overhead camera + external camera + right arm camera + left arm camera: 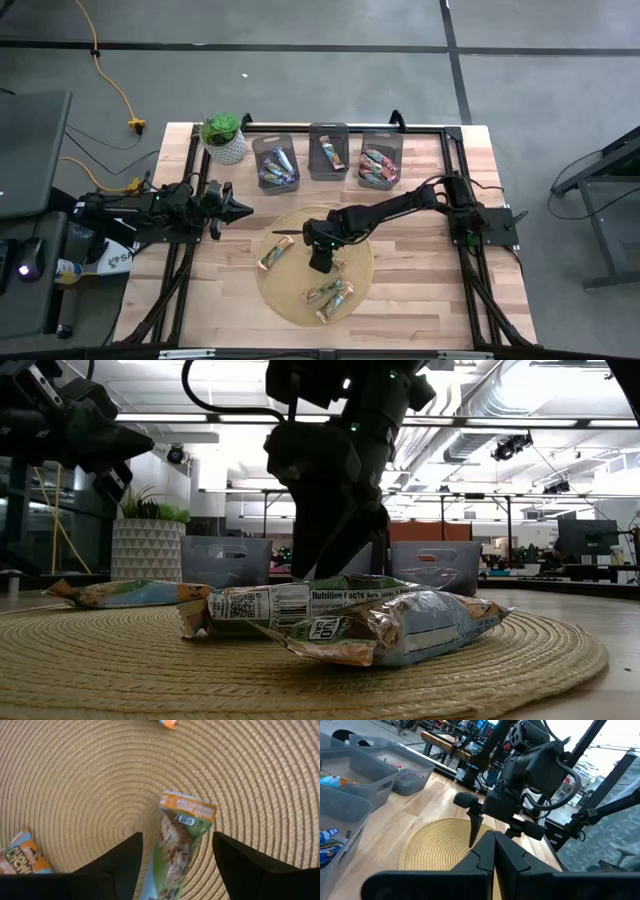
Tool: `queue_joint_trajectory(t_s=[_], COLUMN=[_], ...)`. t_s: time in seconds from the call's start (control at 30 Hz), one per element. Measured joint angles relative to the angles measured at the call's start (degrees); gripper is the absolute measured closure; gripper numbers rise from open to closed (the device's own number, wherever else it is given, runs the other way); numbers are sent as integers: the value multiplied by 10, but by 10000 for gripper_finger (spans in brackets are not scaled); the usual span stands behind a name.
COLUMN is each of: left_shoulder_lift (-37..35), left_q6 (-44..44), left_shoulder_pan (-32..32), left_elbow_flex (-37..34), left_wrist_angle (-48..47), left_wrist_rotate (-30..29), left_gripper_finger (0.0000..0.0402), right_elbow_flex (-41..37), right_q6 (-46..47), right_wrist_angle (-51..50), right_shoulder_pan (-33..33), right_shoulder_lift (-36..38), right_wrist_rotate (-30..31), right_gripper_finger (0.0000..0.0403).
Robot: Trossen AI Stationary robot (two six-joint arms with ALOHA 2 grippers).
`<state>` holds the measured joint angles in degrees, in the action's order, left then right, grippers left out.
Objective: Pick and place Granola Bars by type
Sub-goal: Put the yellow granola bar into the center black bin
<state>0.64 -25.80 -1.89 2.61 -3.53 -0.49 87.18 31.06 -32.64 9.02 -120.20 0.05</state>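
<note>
Several granola bars lie flat on the round woven mat [352,250]: one at its left [275,252], two near its front [331,296]. A green and orange bar [182,837] lies between the fingers of my right gripper [177,835]. That gripper hangs open just above the mat's middle [320,262], slanting down, one finger on each side of the bar and clear of it. My left gripper [238,210] waits shut and level at the table's left, holding nothing. In the low view the right gripper [335,555] stands behind the nearest bars [395,628].
Three clear grey bins [277,160] [328,150] [379,158] with sorted bars stand in a row at the far edge. A potted plant [224,138] sits at the far left. Bare wood [420,280] lies right of the mat.
</note>
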Motion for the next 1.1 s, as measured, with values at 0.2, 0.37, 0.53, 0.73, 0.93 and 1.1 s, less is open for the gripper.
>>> queue_joint_trajectory(t_s=[0.2, 0.37, 0.53, 0.73, 0.93, 1.1], left_shoulder_lift=[0, 0, 0, 0, 0, 0], left_q6=[0, 0, 0, 0, 0, 0], left_shoulder_pan=[0, 0, 0, 0, 0, 0], left_elbow_flex=[0, 0, 0, 0, 0, 0], left_wrist_angle=[0, 0, 0, 0, 0, 0], left_wrist_rotate=[0, 0, 0, 0, 0, 0], left_gripper_finger=[401, 401, 401, 401, 401, 401], right_elbow_flex=[0, 0, 0, 0, 1, 1], right_q6=[2, 1, 1, 2, 3, 19], right_wrist_angle=[-1, -5, -6, -6, -8, -9], right_shoulder_pan=[4, 9, 9, 9, 12, 12], right_shoulder_lift=[0, 0, 0, 0, -12, -15], right_wrist_rotate=[7, 19, 25, 31, 28, 34], right_gripper_finger=[178, 178, 178, 178, 178, 178])
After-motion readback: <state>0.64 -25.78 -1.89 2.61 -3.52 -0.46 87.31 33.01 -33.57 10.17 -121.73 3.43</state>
